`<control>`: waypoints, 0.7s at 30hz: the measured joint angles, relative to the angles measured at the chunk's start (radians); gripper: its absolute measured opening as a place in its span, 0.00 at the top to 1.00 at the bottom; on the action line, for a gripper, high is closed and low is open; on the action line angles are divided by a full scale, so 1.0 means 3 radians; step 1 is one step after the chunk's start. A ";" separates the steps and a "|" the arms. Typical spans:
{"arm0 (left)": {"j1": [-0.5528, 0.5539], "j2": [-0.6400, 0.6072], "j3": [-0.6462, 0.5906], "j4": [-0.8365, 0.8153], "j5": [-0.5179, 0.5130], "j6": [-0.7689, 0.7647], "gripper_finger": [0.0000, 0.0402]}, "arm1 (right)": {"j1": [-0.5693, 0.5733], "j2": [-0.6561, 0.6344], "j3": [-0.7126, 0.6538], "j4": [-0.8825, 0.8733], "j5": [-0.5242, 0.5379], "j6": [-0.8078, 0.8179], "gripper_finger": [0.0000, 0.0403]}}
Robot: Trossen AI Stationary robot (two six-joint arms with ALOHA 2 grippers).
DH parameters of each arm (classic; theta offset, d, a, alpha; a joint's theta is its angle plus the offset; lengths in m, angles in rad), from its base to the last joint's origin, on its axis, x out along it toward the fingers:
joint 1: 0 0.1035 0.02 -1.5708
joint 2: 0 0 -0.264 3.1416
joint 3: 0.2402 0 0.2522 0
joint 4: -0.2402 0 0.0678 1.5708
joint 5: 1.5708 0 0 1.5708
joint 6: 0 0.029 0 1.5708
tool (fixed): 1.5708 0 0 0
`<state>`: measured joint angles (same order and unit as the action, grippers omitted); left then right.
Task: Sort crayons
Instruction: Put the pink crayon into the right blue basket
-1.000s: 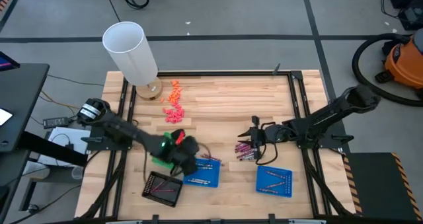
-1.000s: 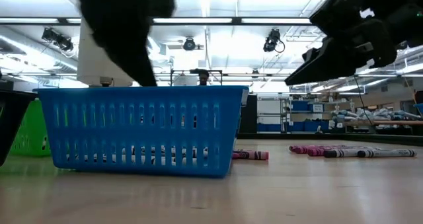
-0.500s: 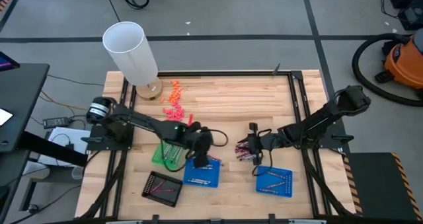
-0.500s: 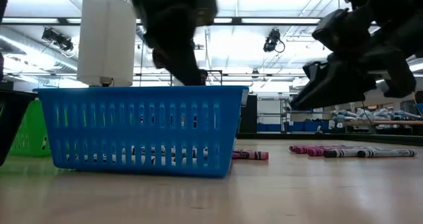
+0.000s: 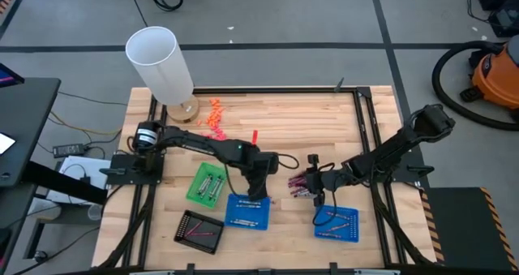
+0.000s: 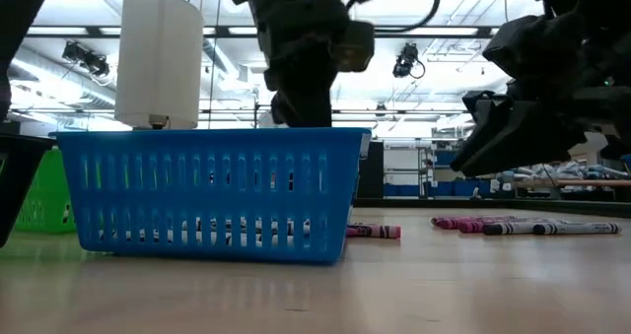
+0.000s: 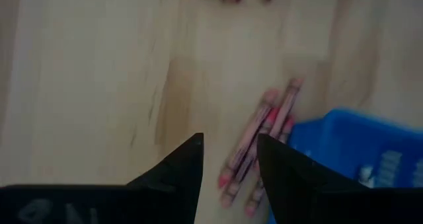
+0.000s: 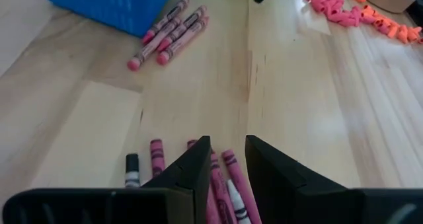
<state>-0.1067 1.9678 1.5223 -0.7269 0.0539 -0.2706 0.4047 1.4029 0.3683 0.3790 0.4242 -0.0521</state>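
The crayons (image 5: pixel 302 186) are seen in a loose pile at the centre right of the high view, on a pale wooden table (image 5: pixel 276 125); they are thin short sticks, pinkish-red and maroon, with paper wrappers. A smaller cluster of four crayons (image 8: pixel 168 34) lies just beside the corner of a blue basket (image 5: pixel 247 211), at the lower centre of the high view. In the low view this cluster is seen flat on the wood at the basket's right foot.

The table is framed by dark rails and stands on a grey floor crossed by dark lines. A white cylinder (image 5: pixel 160 64) stands at the table's upper left, with orange and pink bits (image 5: pixel 214 122) scattered beside it. An orange vacuum cleaner (image 5: pixel 495 76) is seen at the upper right edge. In the low view a large hall with ceiling lights and shelving is seen beyond the table.

A second blue basket (image 5: pixel 336 222) at the lower right holds a few crayons. A green tray (image 5: pixel 207 184) and a black tray (image 5: pixel 199 231), each with sticks inside, lie at the lower left.

The left gripper (image 7: pixel 229 159) is held above the small cluster, its fingers narrowly parted and empty. The right gripper (image 8: pixel 228 159) is held over the pile, its fingers narrowly parted with nothing clamped between them.
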 joint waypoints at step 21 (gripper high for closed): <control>-0.0095 0.0098 0.0132 -0.0129 0.0059 0.0810 0.62 | 0.0055 -0.0009 0.0000 -0.0047 0.0180 0.0000 0.74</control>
<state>-0.1353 1.9973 1.5620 -0.7656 0.0715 -0.0276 0.4213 1.4002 0.3683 0.3649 0.4782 -0.0521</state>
